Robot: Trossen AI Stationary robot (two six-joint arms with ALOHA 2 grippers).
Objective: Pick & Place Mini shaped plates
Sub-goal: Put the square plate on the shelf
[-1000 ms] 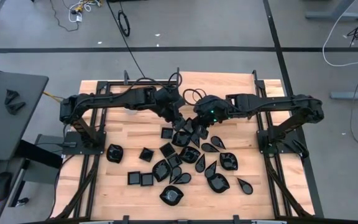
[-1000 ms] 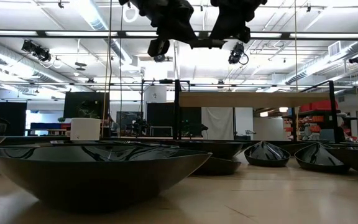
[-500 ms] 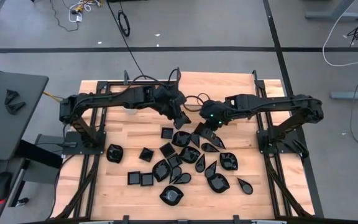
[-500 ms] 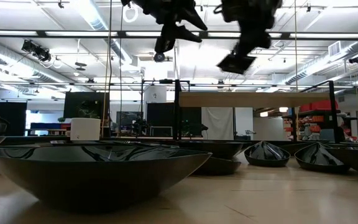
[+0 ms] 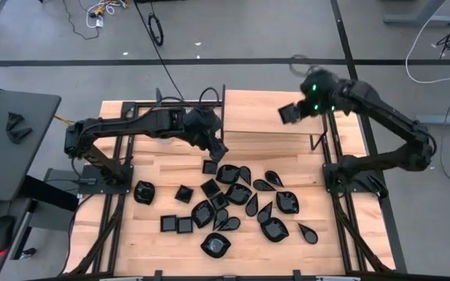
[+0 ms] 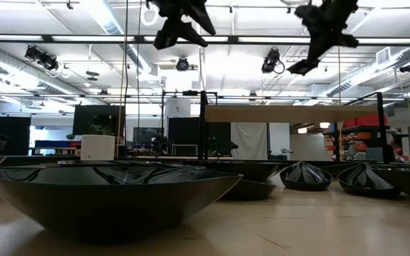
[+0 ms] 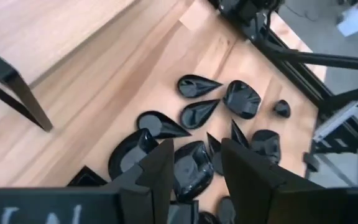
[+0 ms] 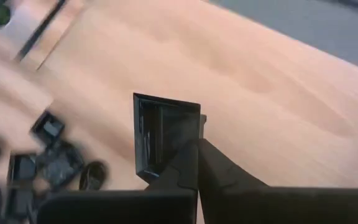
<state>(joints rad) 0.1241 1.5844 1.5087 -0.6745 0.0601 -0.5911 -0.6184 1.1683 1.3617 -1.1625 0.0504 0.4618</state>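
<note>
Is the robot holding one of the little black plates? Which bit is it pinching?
Yes. The right gripper pinches a square plate by its rim, high above the table. The left gripper is open and holds nothing.

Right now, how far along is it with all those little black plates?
Early, it seems. No plate looks set aside yet. The right gripper holds a square plate over the bare wooden shelf at the far end of the table; the left gripper hangs open above the pile, which remains.
</note>
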